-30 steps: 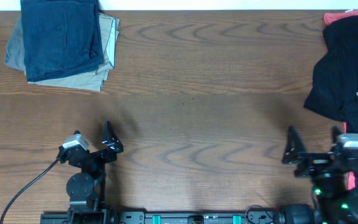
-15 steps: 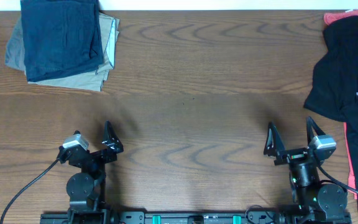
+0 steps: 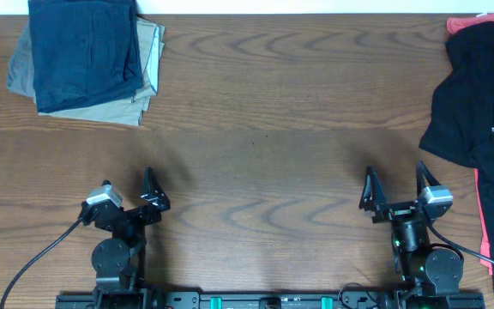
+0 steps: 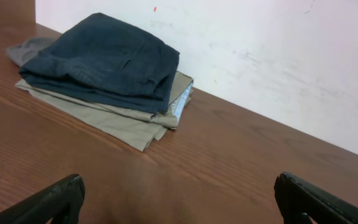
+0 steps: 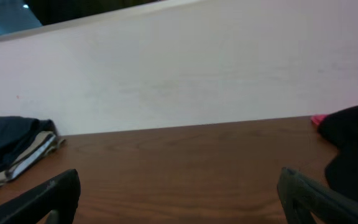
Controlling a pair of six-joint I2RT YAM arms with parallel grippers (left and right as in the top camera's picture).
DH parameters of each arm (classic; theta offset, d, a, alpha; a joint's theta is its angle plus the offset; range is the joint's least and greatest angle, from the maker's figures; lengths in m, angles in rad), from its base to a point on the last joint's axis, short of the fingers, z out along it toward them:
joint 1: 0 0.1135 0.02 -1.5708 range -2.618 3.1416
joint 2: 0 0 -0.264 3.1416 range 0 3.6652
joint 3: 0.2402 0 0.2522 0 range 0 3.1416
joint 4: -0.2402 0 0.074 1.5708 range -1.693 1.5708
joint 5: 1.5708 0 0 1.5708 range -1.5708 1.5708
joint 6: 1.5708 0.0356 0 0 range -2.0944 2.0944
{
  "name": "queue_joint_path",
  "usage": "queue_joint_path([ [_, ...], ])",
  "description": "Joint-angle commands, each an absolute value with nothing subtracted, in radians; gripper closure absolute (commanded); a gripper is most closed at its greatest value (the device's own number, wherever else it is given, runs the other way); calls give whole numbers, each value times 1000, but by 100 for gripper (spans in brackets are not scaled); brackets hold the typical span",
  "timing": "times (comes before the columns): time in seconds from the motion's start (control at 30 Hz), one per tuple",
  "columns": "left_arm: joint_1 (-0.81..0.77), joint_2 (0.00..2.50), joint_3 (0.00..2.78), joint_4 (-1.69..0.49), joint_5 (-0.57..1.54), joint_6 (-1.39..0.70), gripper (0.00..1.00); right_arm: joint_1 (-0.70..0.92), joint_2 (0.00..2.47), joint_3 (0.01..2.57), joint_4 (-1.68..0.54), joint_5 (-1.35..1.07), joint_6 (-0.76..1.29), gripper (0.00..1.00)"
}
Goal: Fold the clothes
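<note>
The top shorts (image 3: 84,51) are dark navy, the other shorts (image 3: 151,51) khaki. Brown wood-grain bench (image 3: 273,129); black garment (image 3: 470,94), white lettering.

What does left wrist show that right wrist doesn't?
Left wrist only: the grey cloth beside the navy shorts, and those shorts' whole top face.

Right wrist only: the black garment and a pink cloth at the frame's right edge.

Both: the navy shorts lying folded on the khaki shorts, the wooden table and the white wall. Each view also shows its own tool, left tool and right tool, open and holding nothing.
</note>
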State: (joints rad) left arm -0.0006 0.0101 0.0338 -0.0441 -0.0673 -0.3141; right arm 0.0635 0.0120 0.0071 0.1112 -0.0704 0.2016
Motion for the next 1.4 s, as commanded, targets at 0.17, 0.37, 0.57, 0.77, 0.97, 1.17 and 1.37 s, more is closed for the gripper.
queue_joint_path([
  [0.17,4,4,4,-62,-87,-305,2,26,5,6,-56,-49,209,1],
  [0.37,4,4,4,-62,-87,-305,2,25,5,6,-71,-57,209,1],
  [0.57,4,4,4,-62,-87,-305,2,25,5,6,-71,-56,209,1],
  [0.77,4,4,4,-62,-87,-305,2,25,6,6,-71,-57,209,1],
  [0.97,4,4,4,-62,-87,-305,2,25,6,6,-71,-57,209,1],
  [1.17,4,4,4,-62,-87,-305,2,25,6,6,-71,-57,209,1],
  [1.37,4,4,4,-62,-87,-305,2,25,6,6,-71,-57,209,1],
])
